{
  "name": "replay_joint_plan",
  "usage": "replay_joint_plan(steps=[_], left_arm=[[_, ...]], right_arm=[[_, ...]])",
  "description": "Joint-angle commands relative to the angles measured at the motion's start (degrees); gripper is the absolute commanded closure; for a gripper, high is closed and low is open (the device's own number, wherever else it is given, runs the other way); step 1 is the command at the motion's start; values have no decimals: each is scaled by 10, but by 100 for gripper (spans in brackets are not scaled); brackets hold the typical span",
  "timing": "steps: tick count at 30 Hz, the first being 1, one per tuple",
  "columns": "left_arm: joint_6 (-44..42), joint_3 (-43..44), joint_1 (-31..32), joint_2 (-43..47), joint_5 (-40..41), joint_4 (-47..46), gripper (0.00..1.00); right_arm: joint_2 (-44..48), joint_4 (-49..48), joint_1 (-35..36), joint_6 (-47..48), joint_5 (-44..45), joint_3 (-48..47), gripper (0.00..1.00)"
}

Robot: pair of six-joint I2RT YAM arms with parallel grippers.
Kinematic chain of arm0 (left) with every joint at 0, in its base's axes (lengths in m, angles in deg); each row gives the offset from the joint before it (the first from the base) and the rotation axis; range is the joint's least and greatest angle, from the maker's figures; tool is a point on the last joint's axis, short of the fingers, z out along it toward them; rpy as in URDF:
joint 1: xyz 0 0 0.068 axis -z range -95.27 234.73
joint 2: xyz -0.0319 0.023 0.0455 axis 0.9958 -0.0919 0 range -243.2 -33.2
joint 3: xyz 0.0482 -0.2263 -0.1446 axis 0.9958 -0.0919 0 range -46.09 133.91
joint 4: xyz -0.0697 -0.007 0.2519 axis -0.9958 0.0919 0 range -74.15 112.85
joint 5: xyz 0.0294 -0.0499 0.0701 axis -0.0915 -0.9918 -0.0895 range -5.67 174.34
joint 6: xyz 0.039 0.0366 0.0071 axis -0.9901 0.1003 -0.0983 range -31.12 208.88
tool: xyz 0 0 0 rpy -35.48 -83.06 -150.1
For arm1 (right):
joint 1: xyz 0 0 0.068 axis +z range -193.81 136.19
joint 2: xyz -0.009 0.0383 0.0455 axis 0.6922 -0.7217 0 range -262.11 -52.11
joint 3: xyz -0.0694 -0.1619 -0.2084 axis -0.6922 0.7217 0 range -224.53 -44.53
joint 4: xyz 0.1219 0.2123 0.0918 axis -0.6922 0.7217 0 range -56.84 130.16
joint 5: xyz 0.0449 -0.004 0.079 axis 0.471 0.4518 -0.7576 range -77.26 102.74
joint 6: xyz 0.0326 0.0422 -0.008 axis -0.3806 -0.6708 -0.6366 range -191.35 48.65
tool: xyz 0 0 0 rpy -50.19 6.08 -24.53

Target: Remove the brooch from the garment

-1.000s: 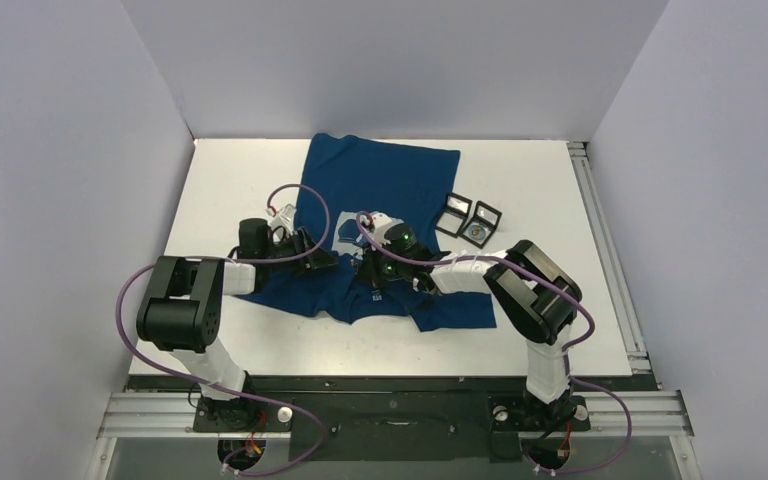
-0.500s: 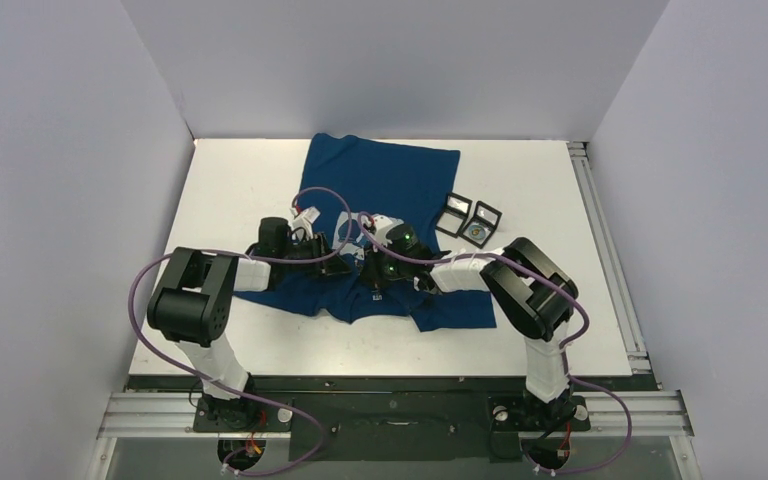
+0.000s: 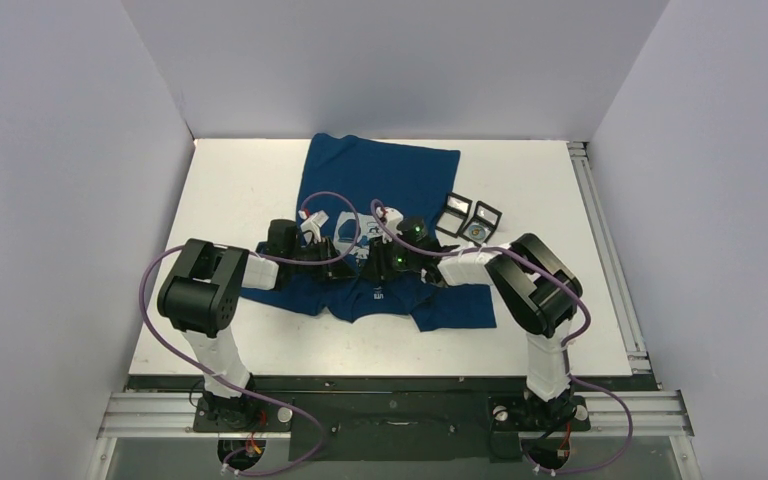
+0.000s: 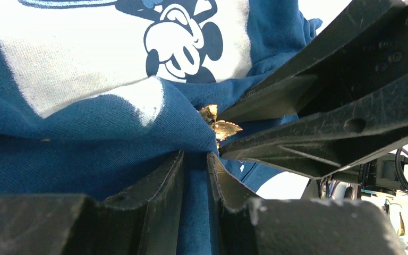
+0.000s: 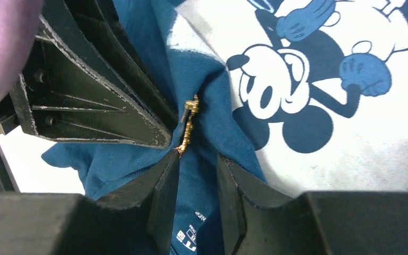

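Note:
The garment (image 3: 380,180), a dark blue T-shirt with a pale mouse print (image 5: 319,79), lies on the white table (image 3: 560,330). The small gold brooch (image 5: 189,123) is pinned on a raised fold below the print and also shows in the left wrist view (image 4: 219,126). My left gripper (image 4: 194,159) is shut on a fold of the garment just beside the brooch. My right gripper (image 5: 197,156) faces it from the other side. Its jaws are nearly closed, with the brooch's lower end and some cloth between the tips. In the top view both grippers (image 3: 360,255) meet near the collar.
Two small open black boxes (image 3: 468,220) stand on the table right of the garment. The collar label (image 5: 191,236) shows under my right fingers. White walls close the table on the left, back and right.
My left arm has moved right until its gripper meets the right one at the brooch. My right gripper has shifted a little up and to the right.

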Motion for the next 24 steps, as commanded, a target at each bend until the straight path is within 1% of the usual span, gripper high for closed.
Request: replay_joint_plan(steps=[1,11,13,15,16,17,18,24], left_arm=[[1,10,0,-5,4,-23,81],[3,8,-2,-3,1,-27,80],[3,8,-2,0,-1,-28,80],[3,6,-2,2,-1,-29,81],[2,6,-2,2,-1,-29,80],[1,5,-2,3,0,-29,80],[1,4,-5,4,-1,-30,81],[-6,-3,-29,12,-9,-30,80]], right_arm=[[4,-43,-19,-35,-23,-23,70],[-15,-64,-17,-60,-58,-34,75],[-17,-61,-17,-59,-60,-37,78],[-21,-55,-16,-55,-60,-43,84],[-23,-56,-16,-55,-60,-43,91],[-24,-57,-16,-54,-60,-43,94],[-24,-57,-16,-53,-59,-42,100],[-12,-101,-18,-56,-63,-14,100]])
